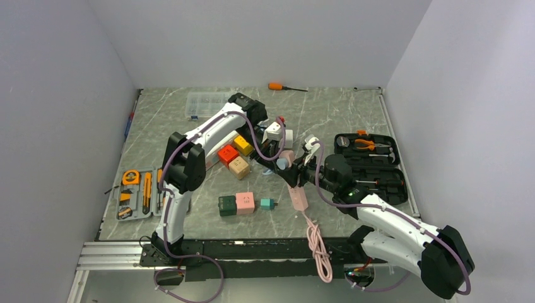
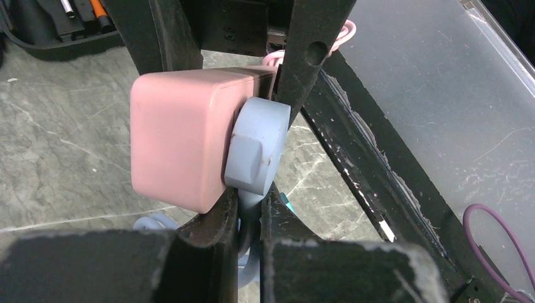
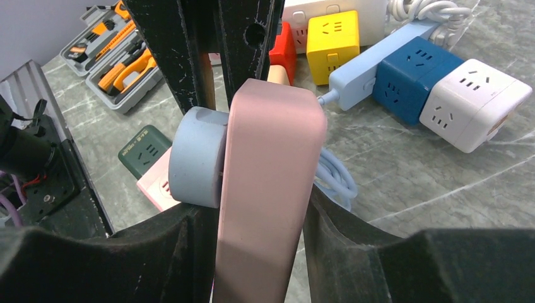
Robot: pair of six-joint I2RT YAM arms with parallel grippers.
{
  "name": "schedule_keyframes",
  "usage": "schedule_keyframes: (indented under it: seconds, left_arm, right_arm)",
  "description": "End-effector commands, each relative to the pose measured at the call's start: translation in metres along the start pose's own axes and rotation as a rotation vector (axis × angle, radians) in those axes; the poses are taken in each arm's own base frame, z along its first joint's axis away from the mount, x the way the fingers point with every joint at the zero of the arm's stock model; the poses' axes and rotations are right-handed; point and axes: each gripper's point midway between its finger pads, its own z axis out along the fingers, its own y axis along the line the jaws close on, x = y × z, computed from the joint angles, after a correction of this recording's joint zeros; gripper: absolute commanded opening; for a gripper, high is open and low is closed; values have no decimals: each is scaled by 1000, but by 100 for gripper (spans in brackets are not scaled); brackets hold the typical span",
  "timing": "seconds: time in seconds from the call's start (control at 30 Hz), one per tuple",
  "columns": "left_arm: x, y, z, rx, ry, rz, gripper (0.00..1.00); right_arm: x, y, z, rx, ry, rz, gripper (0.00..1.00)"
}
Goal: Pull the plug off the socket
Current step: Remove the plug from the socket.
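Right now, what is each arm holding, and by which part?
Left jaws pinch the blue plug by its cord neck. Right jaws flank the pink strip; grip unclear.

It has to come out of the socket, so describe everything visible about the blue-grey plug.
The plug is a round, pale blue-grey disc of matte plastic with a raised ridge across its back. It sits flush against the face of the pink socket strip, not yet pulled out. A cable of the same colour loops beneath it. The left gripper is shut on its lower neck.
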Motion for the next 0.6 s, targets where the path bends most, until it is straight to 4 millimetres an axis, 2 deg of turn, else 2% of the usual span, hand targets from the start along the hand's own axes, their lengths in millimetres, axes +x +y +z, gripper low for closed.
schedule_keyframes:
  seconds: [0.0,0.13,0.23,0.33,0.57]
  left_arm:
    - [-28,-2,-3,-14,-34,88,0]
    - [-27,-3,-4,-15,-27,93,0]
    - [-26,-3,-4,-16,-21,93,0]
    - [-26,-3,-4,-17,-15,99,0]
    - [-28,-2,-8,-27,-8,119,0]
  right_arm:
    - [-23,28,-2,-130,-61,-7,49]
    - [-21,28,1,-131,-49,-7,39]
    - [-18,29,4,-141,-19,-8,21]
    - [-13,26,3,-129,2,-5,7]
    - [0,16,3,-69,41,34,0]
